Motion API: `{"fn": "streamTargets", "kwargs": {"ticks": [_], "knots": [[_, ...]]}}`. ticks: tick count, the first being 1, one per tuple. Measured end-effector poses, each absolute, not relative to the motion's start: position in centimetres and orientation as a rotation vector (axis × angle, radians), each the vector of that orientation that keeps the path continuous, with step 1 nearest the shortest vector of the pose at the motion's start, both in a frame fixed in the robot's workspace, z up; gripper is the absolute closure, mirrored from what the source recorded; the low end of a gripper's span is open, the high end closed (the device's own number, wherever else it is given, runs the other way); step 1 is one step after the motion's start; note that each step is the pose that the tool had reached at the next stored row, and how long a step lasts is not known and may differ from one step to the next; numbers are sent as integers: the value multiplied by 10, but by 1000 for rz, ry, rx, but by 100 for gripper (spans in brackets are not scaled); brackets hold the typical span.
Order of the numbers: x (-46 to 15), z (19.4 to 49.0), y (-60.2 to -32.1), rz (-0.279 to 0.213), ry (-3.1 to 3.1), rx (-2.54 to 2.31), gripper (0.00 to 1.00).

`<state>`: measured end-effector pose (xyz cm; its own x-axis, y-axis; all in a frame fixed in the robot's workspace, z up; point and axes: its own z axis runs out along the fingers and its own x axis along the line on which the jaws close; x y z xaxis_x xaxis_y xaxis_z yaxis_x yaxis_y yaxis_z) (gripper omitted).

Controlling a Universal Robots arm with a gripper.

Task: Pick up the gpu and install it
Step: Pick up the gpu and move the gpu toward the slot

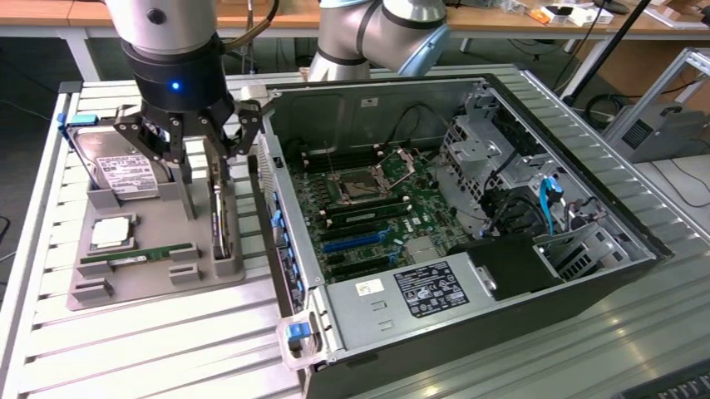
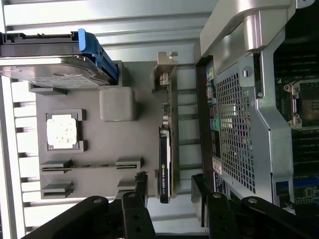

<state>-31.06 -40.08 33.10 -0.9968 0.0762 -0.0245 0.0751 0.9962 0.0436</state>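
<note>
The gpu (image 1: 219, 218) stands on its long edge in a slot of the grey fixture tray (image 1: 155, 287), just off the open computer case's outer wall. In the wrist view the gpu (image 2: 167, 149) shows its black cooler edge, green board and silver end bracket. My gripper (image 1: 209, 154) hangs directly above the card and is open. Its two black fingers (image 2: 139, 191) straddle the card's line with a gap on each side, and nothing is between them. The gripper (image 2: 170, 193) is over the card's end away from the bracket.
On the same tray are a silver hard drive (image 1: 122, 170) in a blue carrier, a square processor (image 1: 111, 234) and a slim green memory stick (image 1: 139, 255). The open computer case (image 1: 367, 316) lies on the exterior view's right, motherboard (image 1: 367, 208) exposed. Its perforated wall (image 2: 234, 129) runs close beside the card.
</note>
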Motion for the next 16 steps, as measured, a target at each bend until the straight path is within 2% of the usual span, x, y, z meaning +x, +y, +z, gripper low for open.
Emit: {"fn": "streamTargets", "kwargs": {"ticks": [16], "knots": [[-311,328,-401,66,3113,118,52]]}}
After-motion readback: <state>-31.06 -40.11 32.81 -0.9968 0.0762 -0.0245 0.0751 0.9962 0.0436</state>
